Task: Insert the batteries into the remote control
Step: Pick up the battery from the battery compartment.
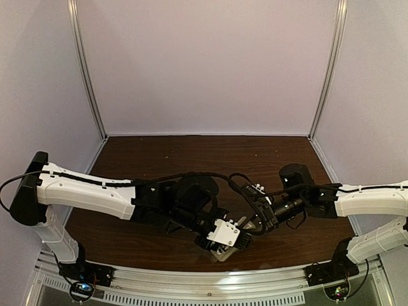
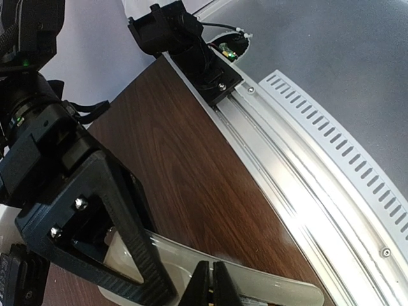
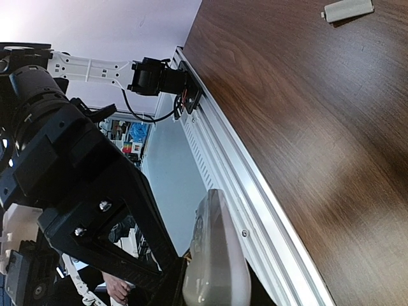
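The right gripper [image 1: 252,225] is clenched on the small flat white plastic remote control [image 3: 213,255], close beside the long silver metal rail [image 3: 255,210]. The left gripper [image 2: 212,287] is squeezed tight together, also close to that rail.

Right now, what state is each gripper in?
Left gripper: shut, nothing seen held.
Right gripper: shut on the remote.

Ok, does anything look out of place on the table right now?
Yes: a small pale rectangular plastic piece lies loose on the dark wooden table, well away from the white flat remote control. Possibly its battery cover.
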### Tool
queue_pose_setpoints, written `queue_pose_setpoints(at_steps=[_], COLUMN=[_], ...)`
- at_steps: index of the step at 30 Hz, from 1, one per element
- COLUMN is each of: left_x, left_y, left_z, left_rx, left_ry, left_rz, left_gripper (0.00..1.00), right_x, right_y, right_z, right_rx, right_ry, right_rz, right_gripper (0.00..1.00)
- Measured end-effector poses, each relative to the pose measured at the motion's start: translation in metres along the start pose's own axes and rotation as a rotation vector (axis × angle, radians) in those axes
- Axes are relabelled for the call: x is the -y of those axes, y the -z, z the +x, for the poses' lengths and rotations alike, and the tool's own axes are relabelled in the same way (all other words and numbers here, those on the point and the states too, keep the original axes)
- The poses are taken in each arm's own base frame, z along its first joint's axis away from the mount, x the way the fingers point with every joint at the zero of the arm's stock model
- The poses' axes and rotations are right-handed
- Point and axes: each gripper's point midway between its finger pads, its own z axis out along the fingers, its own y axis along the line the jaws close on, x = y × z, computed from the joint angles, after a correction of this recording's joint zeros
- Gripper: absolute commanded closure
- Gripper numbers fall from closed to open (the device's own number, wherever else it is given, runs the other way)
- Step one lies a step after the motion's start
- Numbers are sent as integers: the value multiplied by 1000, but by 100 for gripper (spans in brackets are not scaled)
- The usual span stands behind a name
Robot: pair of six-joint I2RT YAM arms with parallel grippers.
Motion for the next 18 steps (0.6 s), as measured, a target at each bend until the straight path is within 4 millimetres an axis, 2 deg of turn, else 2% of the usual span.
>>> queue_pose_setpoints(at_steps=[4, 10, 13, 18], left_x=[1, 24, 26, 27], left_y=[-1, -7, -7, -6], left_z=[-3, 5, 4, 4], left_rx=[25, 28, 38, 45], left_ry=[-6, 0, 1, 2], left_rz=[-1, 63, 70, 75], left_gripper=[96, 96, 95, 85], right_x=[-3, -10, -11, -10], right_y=[0, 2, 2, 2], right_z=[-3, -10, -11, -11], right_rx=[11, 38, 43, 43], right_ry=[1, 22, 24, 23], right_rz=[-11, -30, -31, -28], right_gripper=[100, 100, 100, 100])
